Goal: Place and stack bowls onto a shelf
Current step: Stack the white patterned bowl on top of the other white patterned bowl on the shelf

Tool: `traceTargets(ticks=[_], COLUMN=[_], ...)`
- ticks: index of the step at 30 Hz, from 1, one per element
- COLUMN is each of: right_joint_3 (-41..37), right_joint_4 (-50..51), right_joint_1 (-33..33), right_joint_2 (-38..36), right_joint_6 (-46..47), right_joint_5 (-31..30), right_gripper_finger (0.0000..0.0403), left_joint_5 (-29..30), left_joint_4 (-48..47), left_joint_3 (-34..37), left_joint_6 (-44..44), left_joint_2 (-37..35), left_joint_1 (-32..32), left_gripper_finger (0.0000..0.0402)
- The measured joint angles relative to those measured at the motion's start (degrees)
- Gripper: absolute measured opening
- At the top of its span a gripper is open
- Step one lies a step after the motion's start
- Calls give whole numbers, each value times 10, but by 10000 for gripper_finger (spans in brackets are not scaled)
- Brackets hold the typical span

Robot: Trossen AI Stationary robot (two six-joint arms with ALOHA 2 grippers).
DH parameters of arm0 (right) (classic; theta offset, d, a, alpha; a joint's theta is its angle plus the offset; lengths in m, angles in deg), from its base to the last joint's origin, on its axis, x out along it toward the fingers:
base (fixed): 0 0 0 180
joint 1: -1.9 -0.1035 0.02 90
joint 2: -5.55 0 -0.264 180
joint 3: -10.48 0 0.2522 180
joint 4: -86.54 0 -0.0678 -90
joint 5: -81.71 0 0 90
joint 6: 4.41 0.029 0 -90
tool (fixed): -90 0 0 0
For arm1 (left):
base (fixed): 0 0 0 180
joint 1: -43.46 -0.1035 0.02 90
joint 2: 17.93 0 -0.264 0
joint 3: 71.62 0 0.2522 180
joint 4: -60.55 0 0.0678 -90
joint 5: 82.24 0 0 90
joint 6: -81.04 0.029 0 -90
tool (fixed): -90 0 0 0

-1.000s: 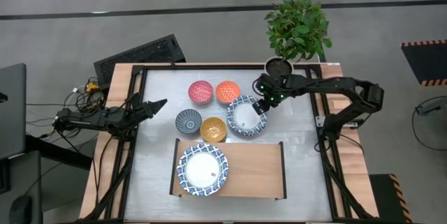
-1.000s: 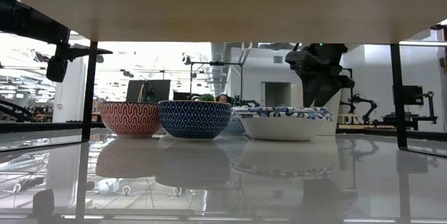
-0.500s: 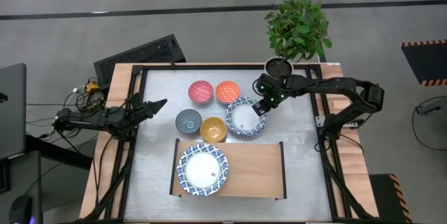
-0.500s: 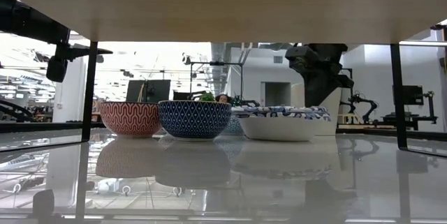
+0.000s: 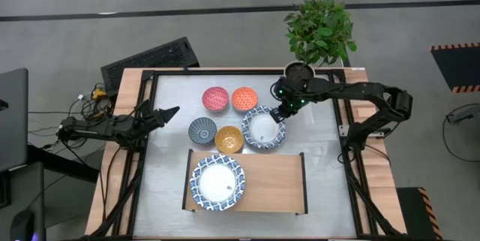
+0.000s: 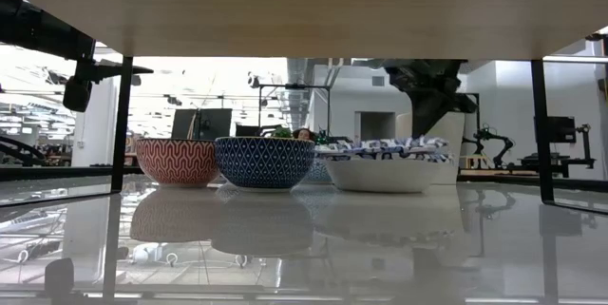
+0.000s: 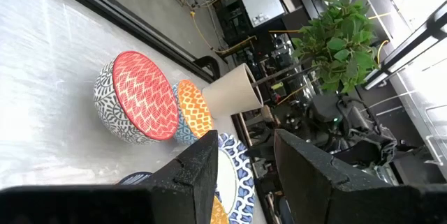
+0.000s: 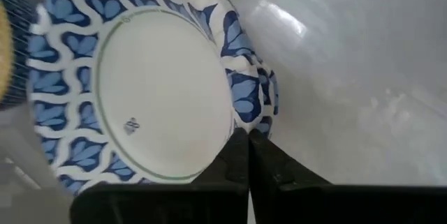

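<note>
A large blue-and-white bowl [image 5: 261, 128] sits on the table behind the shelf [image 5: 270, 185], and my right gripper [image 5: 279, 112] is shut on its far right rim. In the low view this bowl [image 6: 385, 170] is slightly tilted, with its rim higher on the gripper's side. A second large blue-and-white bowl [image 5: 217, 183] rests on the shelf's left part. Pink-red [image 5: 215, 98], orange [image 5: 244, 98], dark blue-grey [image 5: 202, 130] and yellow [image 5: 229, 139] small bowls stand on the table. My left gripper [image 5: 169, 112] waits open at the table's left edge. My right gripper pinches the large bowl's rim [image 8: 246, 105] on its far right side, one finger over the white inside and one outside the wall. The fingers [image 8: 236, 155] come slanting down from the table's far right. The bowl is tipped up at that rim, its base low on the table.
A white pot [image 5: 298, 70] with a green plant [image 5: 321, 25] stands at the table's far right corner, just behind my right arm. The small bowls crowd the large bowl's left side. The shelf's middle and right parts are bare wood. Black frame bars edge the table.
My right gripper has risen a little at the large bowl's far right rim. The bowl has tipped: its rim on the gripper's side stands higher than before, while its underside stays low on the table.
</note>
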Motion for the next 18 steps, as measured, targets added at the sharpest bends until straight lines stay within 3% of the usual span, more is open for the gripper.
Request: traceTargets(ticks=[18], right_joint_3=[219], right_joint_4=[96], right_joint_1=[-3], right_joint_2=[0], right_joint_6=[-25], right_joint_5=[-4], right_gripper_finger=[22], left_joint_5=[0], left_joint_4=[0], left_joint_3=[0], left_joint_6=[15], left_joint_2=[0], left_joint_1=[0], left_gripper_finger=[128])
